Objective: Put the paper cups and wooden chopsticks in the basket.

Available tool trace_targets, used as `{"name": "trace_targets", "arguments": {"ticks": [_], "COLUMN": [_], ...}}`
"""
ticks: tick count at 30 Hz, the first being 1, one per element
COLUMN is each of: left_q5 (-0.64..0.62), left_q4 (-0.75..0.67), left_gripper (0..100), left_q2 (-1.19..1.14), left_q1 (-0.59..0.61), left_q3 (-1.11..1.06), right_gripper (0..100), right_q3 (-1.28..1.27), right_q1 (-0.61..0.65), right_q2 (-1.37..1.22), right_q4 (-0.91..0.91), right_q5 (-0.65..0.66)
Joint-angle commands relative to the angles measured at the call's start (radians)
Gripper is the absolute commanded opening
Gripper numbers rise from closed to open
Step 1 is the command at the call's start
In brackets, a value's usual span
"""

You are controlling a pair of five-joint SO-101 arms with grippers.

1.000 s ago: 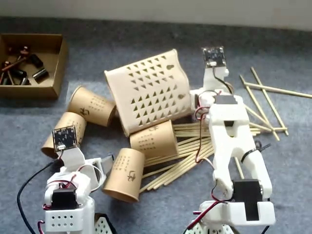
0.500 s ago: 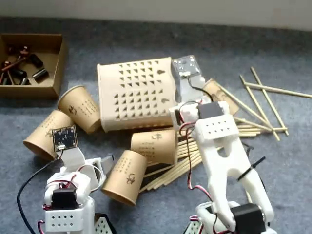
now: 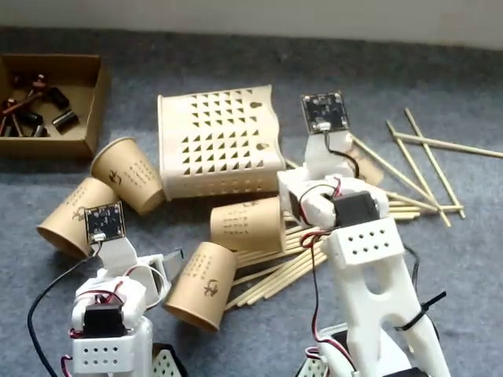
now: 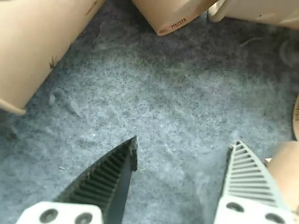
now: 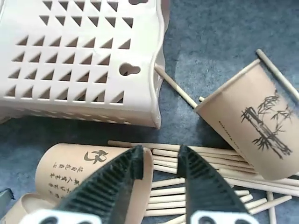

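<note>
The cream basket (image 3: 216, 145) lies on its side on the grey carpet, also seen as the basket (image 5: 79, 60). Paper cups lie around it: two to its left (image 3: 130, 174) (image 3: 75, 216), two in front (image 3: 247, 224) (image 3: 200, 283), and a bamboo-print cup (image 5: 252, 126) to its right. A heap of wooden chopsticks (image 3: 306, 255) lies by the front cups, with more chopsticks (image 3: 428, 157) scattered at the right. My right gripper (image 5: 160, 158) hovers narrowly open over a cup's rim (image 5: 93, 172) and the chopsticks (image 5: 205, 186). My left gripper (image 4: 184, 147) is open over bare carpet, between cups.
A cardboard box (image 3: 78, 102) with small dark parts sits at the back left. Bare carpet (image 3: 464, 259) lies at the right and along the back. Cups (image 4: 37, 42) (image 4: 173, 14) crowd the space ahead of the left gripper.
The right arm swung left against the basket, turning it square and shifting it left, then drew back. The two left cups slid left. The bamboo-print cup came into view. The left arm stayed still.
</note>
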State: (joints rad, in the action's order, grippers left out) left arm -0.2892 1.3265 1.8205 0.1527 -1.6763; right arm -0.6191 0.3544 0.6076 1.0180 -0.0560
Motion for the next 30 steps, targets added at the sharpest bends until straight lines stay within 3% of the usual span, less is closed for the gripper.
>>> {"name": "trace_targets", "arguments": {"ticks": [1,6,13,20,24,30], "left_q5": [0.0,0.0,0.0,0.0,0.0,0.0], "left_q4": [0.003,0.003,0.003,0.003,0.003,0.003], "left_gripper": [30,30,30,30,30,30], "left_q2": [0.018,0.018,0.018,0.018,0.018,0.018], "left_q1": [0.008,0.008,0.008,0.008,0.008,0.008], "left_q3": [-0.019,-0.019,-0.019,-0.019,-0.019,-0.019], "right_gripper": [26.1,27.1,27.1,27.1,27.1,27.1], "right_q3": [0.025,0.038,0.039,0.031,0.031,0.007], "right_q1": [-0.018,-0.03,-0.173,-0.13,-0.074,0.041], "right_q2": [-0.042,-0.15,-0.289,-0.449,-0.467,-0.387], "right_q4": [-0.053,-0.17,-0.375,-0.479,-0.492,-0.486], "right_q5": [-0.097,-0.026,0.333,0.615,0.683,0.684]}}
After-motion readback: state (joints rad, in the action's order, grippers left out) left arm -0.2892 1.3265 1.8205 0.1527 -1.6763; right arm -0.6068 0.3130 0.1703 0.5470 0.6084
